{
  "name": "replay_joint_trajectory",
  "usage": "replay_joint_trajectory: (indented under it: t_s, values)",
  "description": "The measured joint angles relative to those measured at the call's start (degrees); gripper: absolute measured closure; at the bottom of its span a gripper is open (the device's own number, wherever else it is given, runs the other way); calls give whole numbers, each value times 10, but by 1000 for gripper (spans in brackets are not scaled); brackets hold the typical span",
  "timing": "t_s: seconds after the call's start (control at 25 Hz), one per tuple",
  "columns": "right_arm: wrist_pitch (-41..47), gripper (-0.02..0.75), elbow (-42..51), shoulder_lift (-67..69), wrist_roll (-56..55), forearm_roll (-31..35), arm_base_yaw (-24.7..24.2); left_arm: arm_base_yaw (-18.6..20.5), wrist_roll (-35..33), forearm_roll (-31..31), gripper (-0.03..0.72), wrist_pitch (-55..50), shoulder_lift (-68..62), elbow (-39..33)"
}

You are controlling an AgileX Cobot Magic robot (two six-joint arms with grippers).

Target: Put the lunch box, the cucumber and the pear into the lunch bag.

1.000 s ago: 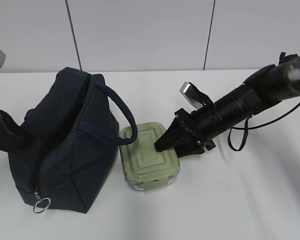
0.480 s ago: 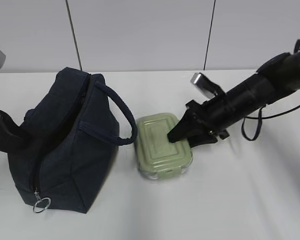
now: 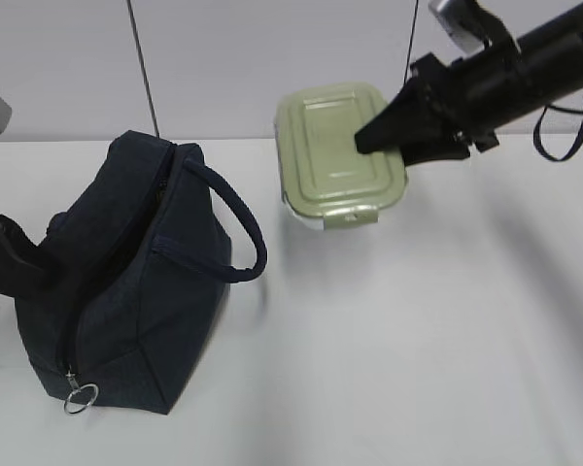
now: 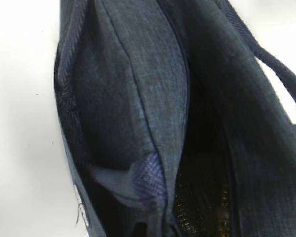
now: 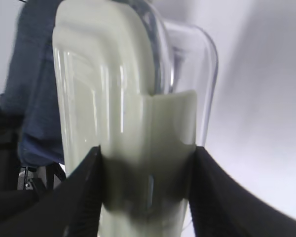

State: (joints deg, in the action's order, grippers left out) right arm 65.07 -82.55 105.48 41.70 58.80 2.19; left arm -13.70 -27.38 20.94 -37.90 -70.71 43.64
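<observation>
The sage-green lunch box (image 3: 335, 155) hangs in the air above the table, tilted with its ridged lid facing the exterior camera. My right gripper (image 3: 369, 146) is shut on its right end; in the right wrist view the black fingers (image 5: 84, 192) clamp the lunch box (image 5: 113, 98) across lid and clear base. The navy lunch bag (image 3: 126, 282) stands at the left with its mouth open. My left arm (image 3: 10, 262) presses against its left side. In the left wrist view the lunch bag (image 4: 133, 98) rim runs into the bottom centre, pinched there. Cucumber and pear are out of view.
The bag's looped handle (image 3: 238, 228) arches to the right, toward the box. A metal ring pull (image 3: 81, 396) hangs at the bag's lower front. White table (image 3: 418, 340) stretches right of the bag. The right arm's cable (image 3: 564, 136) loops near the wall.
The right gripper has lifted the lunch box off the table, up and to the right, and tilted it. The bag and left arm have stayed still.
</observation>
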Motion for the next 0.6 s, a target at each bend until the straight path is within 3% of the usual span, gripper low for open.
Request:
replay_joint_trajectory:
  t_s: [0.2, 0.4, 0.6]
  values:
    - [-18, 397, -66, -34, -55, 2, 78, 0, 0, 1, 687, 0, 0, 0]
    - [-126, 397, -93, -35, -98, 8, 200, 0, 0, 6, 687, -1, 0, 0]
    - [-226, 398, -94, -21, -114, 11, 279, 0, 0, 6, 687, -1, 0, 0]
